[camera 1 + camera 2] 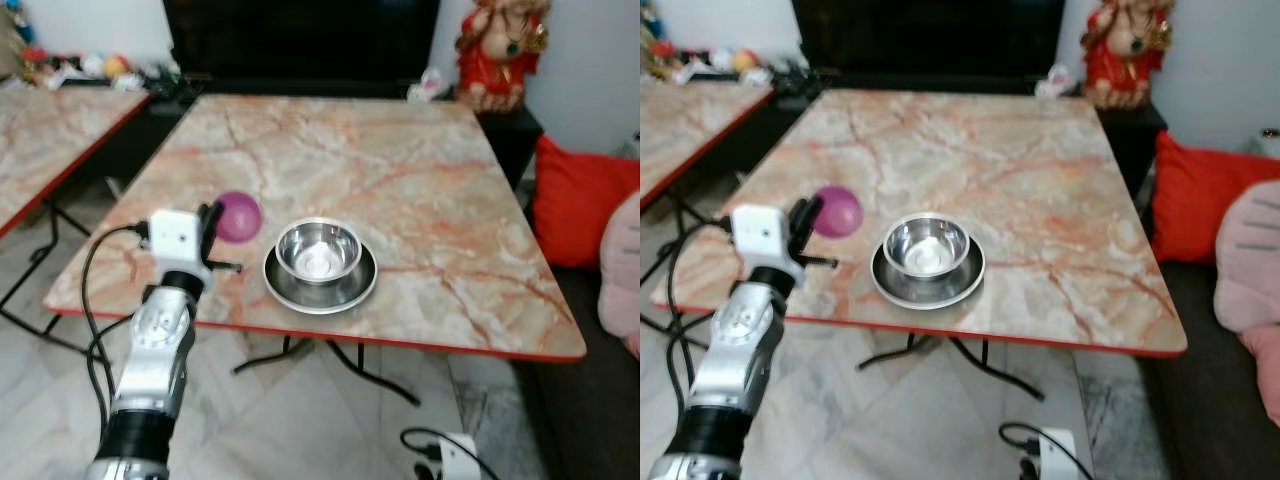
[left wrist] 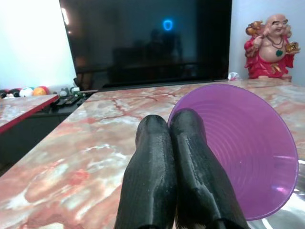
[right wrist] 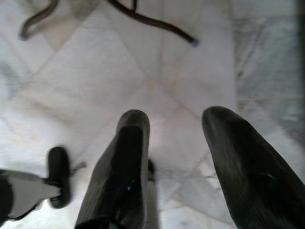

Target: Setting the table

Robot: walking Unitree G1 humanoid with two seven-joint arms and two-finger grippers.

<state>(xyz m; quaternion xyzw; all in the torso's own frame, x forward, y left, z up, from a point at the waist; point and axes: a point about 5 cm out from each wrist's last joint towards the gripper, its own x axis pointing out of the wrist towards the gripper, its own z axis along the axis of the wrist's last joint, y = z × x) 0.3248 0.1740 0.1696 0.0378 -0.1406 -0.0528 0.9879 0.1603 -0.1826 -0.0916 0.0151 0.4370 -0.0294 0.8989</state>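
The left gripper [image 1: 218, 228] reaches over the near left part of the marble table [image 1: 400, 170], its two black fingers [image 2: 164, 176] pressed together on the rim of a purple cup [image 1: 239, 216]. The cup is held just beyond the fingertips, tipped on its side above the tabletop; in the left wrist view its open mouth faces back toward the camera, so its long axis runs roughly along the fingers. Just to the right of the cup, near the front edge, a steel bowl [image 1: 318, 250] sits upright in a steel plate [image 1: 320, 286]. Beyond and to the right of these the tabletop is bare out to its red-trimmed edges. A red cushion [image 1: 580, 200] lies past the right edge. The right gripper [image 3: 178, 143] hangs over the pale floor [image 3: 157, 71] with its fingers spread apart, holding nothing.
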